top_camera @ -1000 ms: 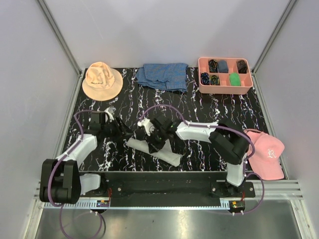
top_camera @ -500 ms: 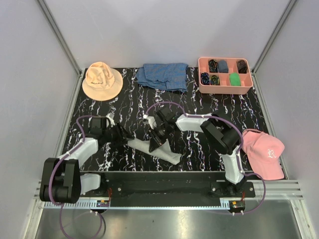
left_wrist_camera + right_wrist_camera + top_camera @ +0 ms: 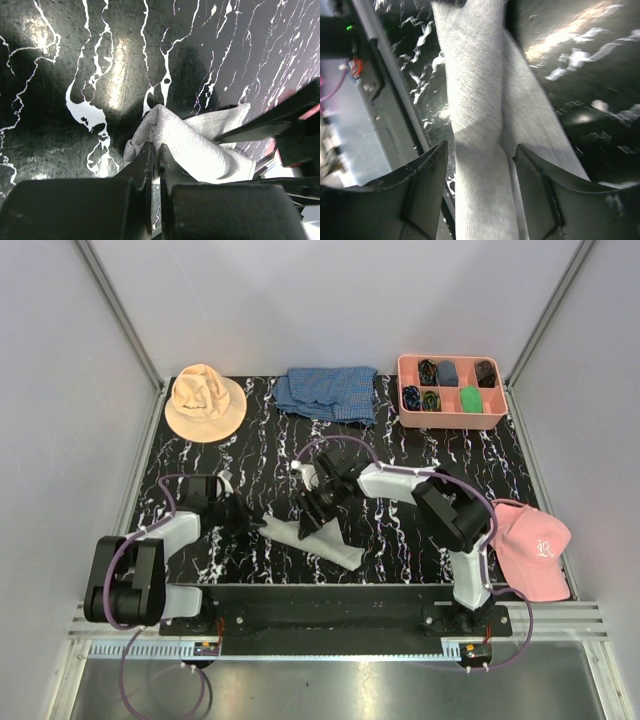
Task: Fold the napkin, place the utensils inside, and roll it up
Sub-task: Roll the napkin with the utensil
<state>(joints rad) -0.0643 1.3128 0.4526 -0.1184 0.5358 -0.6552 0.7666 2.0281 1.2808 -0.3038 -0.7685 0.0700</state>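
The napkin point(image 3: 340, 554) lies low in the centre of the top view as a soft grey roll, slanting from upper left down to lower right across the table point(image 3: 250, 450), a glossy black slab veined with white. In the right wrist view its weave point(image 3: 475, 75) is coarse and plain, one thick fold lapped over a flatter layer.

The right gripper point(image 3: 318, 518) stands released. Its dark curved fingers point(image 3: 427, 185) are spread on either side of the roll, with the cloth running between them.

The left gripper point(image 3: 250, 515) is clenched. Its thin black fingers point(image 3: 145, 160) are pressed together with only a sliver between them, and their tips sit at the rumpled, rounded end of the napkin point(image 3: 200, 145). I cannot tell whether any cloth is caught.

Along the top of the table sit a floppy peach hat point(image 3: 205, 400), a crumpled blue checked cloth point(image 3: 328, 393) and a pink compartmented tray point(image 3: 452, 421). A pink cap point(image 3: 530, 550) lies at the right edge.
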